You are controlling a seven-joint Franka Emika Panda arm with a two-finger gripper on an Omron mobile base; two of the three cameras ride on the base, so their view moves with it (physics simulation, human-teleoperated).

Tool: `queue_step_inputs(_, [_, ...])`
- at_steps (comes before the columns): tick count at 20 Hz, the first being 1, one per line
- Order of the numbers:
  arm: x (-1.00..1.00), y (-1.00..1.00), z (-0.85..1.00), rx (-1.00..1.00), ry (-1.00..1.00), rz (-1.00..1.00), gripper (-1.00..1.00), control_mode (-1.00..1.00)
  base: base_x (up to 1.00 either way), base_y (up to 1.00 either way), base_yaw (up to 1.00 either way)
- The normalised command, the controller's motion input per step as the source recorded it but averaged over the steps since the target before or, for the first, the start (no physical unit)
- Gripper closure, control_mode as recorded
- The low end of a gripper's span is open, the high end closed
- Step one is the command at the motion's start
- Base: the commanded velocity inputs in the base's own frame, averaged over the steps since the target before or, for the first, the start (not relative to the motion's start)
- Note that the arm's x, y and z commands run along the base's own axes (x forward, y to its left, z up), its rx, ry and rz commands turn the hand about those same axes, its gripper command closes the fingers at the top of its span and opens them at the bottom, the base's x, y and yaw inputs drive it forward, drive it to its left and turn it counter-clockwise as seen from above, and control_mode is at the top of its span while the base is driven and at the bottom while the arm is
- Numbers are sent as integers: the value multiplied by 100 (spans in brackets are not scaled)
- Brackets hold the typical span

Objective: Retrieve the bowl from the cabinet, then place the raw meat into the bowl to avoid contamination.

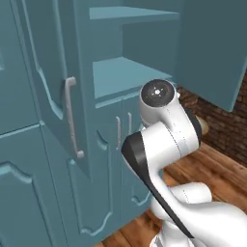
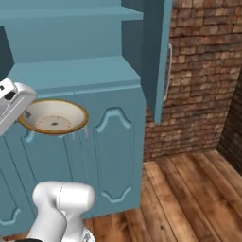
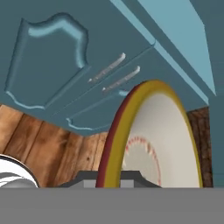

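Note:
My gripper (image 3: 109,178) is shut on the rim of the bowl (image 3: 162,140), a shallow cream bowl with a yellow rim, seen edge-on and tilted in the hand view. In the right base view the bowl (image 2: 54,117) hangs in the air in front of the lower doors of the teal cabinet (image 2: 71,73), just below its open shelf, with the gripper (image 2: 24,113) at the bowl's left edge. A sliver of the bowl (image 1: 203,126) peeks out behind my arm in the left base view, below the cabinet (image 1: 128,72) shelf. The raw meat is out of view.
The cabinet's upper doors stand open: one door (image 1: 48,72) with a silver handle on the left, another door (image 2: 158,52) on the right. A brick wall (image 2: 198,71) stands to the right. Wooden floor (image 2: 189,198) lies below.

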Motion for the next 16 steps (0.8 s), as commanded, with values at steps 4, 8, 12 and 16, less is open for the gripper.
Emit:
queue_step_inputs(4, [0,0,0,0,0,0,100,100,0,-11,-46])
queue_step_inputs(8, [0,0,0,0,0,0,100,100,0,-5,-48])
queue_step_inputs(12, [0,0,0,0,0,0,100,100,0,-1,-50])
queue_step_inputs(16, [0,0,0,0,0,0,100,100,0,-1,-49])
